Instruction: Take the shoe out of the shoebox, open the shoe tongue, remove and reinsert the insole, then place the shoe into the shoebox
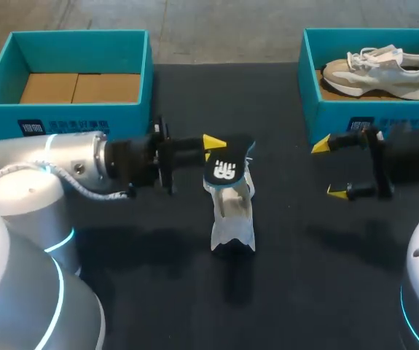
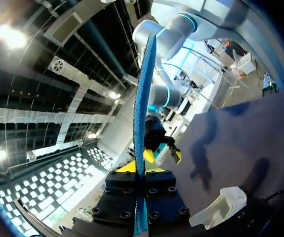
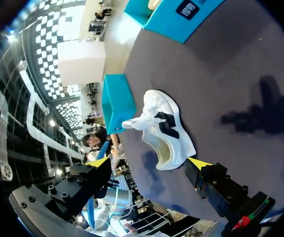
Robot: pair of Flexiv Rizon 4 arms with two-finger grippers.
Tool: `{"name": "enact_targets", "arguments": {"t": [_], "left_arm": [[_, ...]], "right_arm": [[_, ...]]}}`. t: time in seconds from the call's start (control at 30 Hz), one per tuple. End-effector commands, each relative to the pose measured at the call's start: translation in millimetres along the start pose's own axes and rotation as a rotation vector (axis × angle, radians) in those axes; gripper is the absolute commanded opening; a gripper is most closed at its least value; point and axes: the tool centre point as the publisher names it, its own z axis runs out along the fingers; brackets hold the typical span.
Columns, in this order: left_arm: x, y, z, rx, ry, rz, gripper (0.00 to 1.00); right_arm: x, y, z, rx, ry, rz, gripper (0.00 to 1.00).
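Left end effector [image 1: 213, 144] clamped shut on the insole [image 1: 228, 166], held over the white shoe [image 1: 232, 211]. Shoe sits mid-counter [image 1: 304, 277], outside both boxes. Right end effector [image 1: 329, 168] wide open, holding nothing, just in front of right shoebox [image 1: 340, 117], which has a second shoe [image 1: 380, 67] in it. Left shoebox [image 1: 71, 111] behind left arm.

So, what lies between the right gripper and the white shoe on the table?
Nothing: in the head view only bare dark table separates the right gripper from the white shoe.
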Motion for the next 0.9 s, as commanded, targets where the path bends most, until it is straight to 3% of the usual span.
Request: {"name": "enact_targets", "arguments": {"t": [0.03,0.43,0.57,0.9], "left_arm": [[7.4,-5.1,-13.3,0.015,-0.02,-0.006,0.0],[18.7,-8.3,-20.5,0.066,-0.037,-0.106,0.0],[24.0,-8.5,-20.7,0.072,-0.042,-0.122,0.0],[39.3,-3.9,-26.9,0.056,-0.055,-0.146,0.0]], "right_arm": [[-3.2,-11.5,-3.8,-0.069,0.016,-0.002,1.0],[-1.9,-11.0,2.1,-0.073,0.015,0.013,1.0],[-4.4,-12.4,15.3,-0.176,-0.048,0.048,1.0],[-24.8,-7.6,30.8,-0.354,-0.037,0.178,1.0]]}}
